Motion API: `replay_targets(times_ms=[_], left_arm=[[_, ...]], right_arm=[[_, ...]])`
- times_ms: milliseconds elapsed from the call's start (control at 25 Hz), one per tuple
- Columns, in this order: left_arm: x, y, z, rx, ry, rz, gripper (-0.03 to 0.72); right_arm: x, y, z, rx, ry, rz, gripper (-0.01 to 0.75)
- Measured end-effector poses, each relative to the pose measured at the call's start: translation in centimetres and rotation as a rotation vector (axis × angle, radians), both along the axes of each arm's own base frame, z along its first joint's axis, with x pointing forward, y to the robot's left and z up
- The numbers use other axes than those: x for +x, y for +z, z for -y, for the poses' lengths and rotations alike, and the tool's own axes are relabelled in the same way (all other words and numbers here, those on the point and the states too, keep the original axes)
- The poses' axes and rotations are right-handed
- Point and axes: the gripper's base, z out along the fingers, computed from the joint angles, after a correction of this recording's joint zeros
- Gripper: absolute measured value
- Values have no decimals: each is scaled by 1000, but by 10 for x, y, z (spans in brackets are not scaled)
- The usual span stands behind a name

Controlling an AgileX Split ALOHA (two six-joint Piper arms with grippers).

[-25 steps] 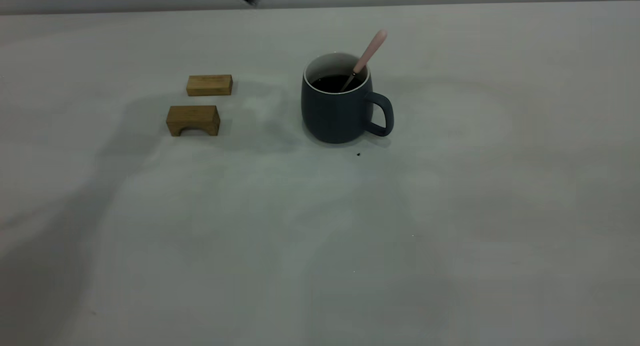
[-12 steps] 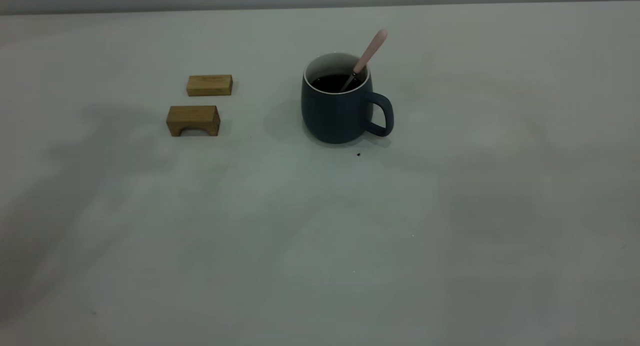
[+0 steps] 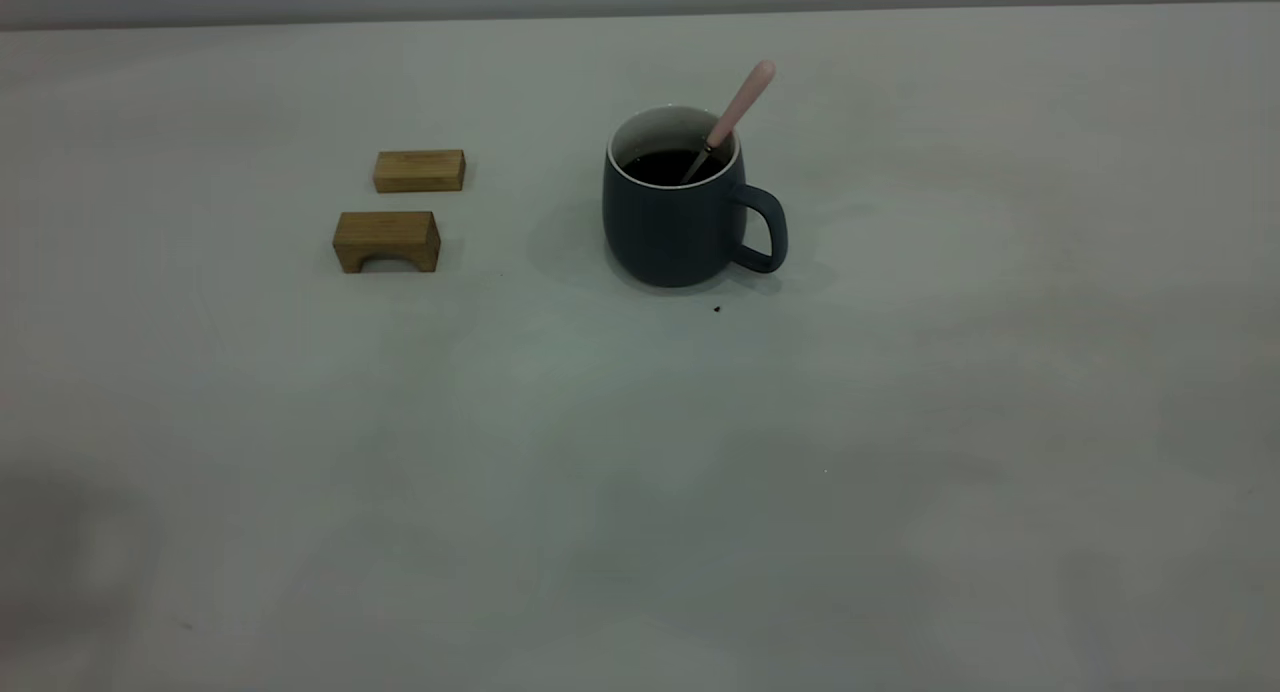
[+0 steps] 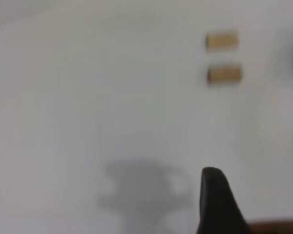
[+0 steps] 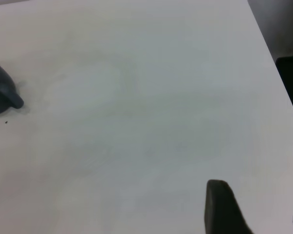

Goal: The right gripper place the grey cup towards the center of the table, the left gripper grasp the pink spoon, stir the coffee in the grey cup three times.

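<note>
While your left gripper (image 4: 254, 204) and right gripper (image 5: 256, 209) hang spread apart over bare table (image 3: 640, 492), the pink spoon (image 3: 735, 112) leans in the coffee-filled grey cup (image 3: 675, 222), mid-table.

Light: dim, even, diffuse on the counter (image 3: 900, 422).
Shadows: soft patch beside the grey cup (image 3: 675, 222); blurred arm-shaped shadow beyond the left gripper's fingers (image 4: 217, 204).
Focus: left wrist view soft; wooden blocks (image 4: 223, 57) smeared.
Glare: none seen.
</note>
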Motion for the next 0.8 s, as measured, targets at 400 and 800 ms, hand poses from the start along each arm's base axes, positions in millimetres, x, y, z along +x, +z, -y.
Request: replay_targets(times_ms=[400,800], left_arm=[[-103,-109,-24,-40,88,10,476],[-152,-140,-30,-65,169,209,476]], right_arm=[[0,0,0,0,0,0,394],[0,0,0,0,0,0,394]])
